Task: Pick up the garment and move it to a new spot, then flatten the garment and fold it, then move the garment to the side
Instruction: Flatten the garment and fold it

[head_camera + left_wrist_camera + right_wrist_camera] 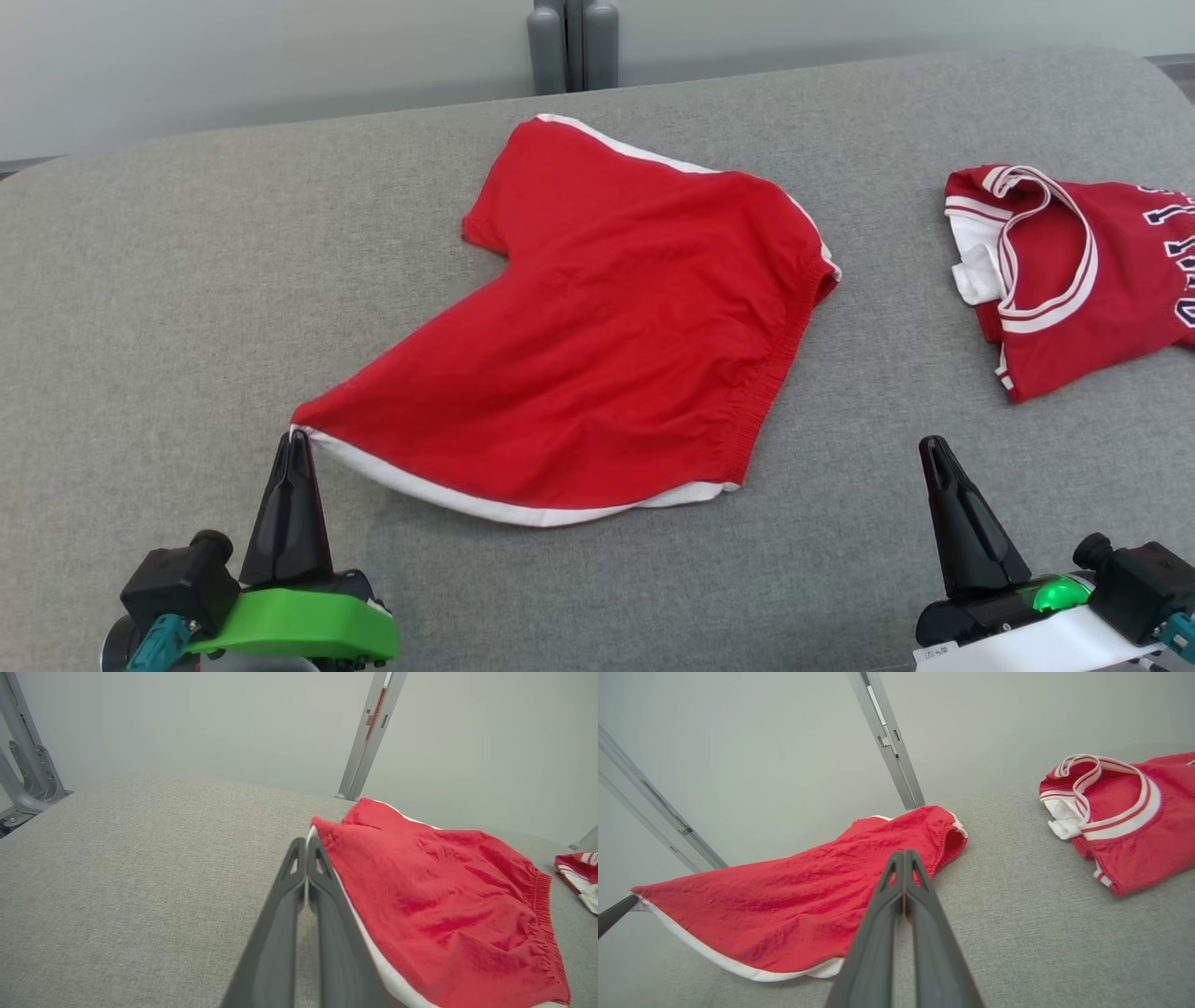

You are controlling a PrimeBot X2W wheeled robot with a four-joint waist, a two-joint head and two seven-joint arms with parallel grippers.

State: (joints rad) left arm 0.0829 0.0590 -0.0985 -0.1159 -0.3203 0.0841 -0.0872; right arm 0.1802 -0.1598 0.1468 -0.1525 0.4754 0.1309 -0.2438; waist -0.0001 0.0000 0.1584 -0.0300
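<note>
**Head view: left fingers [299,450] closed on a corner of the shorts [607,345]**

In the left wrist view the left fingers [300,845] were pressed together, with the white-trimmed corner of one leg hem nipped at their tips. The right wrist view caught the same fingers [614,912] at its left edge, meeting that corner, which looked raised a little off the grey surface [187,280].

The right fingers [934,455] were closed too, tip to tip, and held nothing. They stood apart from the cloth, off the waistband end, and in their own view [897,856] they pointed toward the elastic waistband.

The shorts [444,896] were red with white edging and lay mostly flat in the middle of the surface. The pinched leg was stretched toward the robot's left and the other leg reached toward the far edge [798,905].

Well apart on the right lay a red jersey [1074,280] with striped white trim, loosely bunched [1125,830].
</note>
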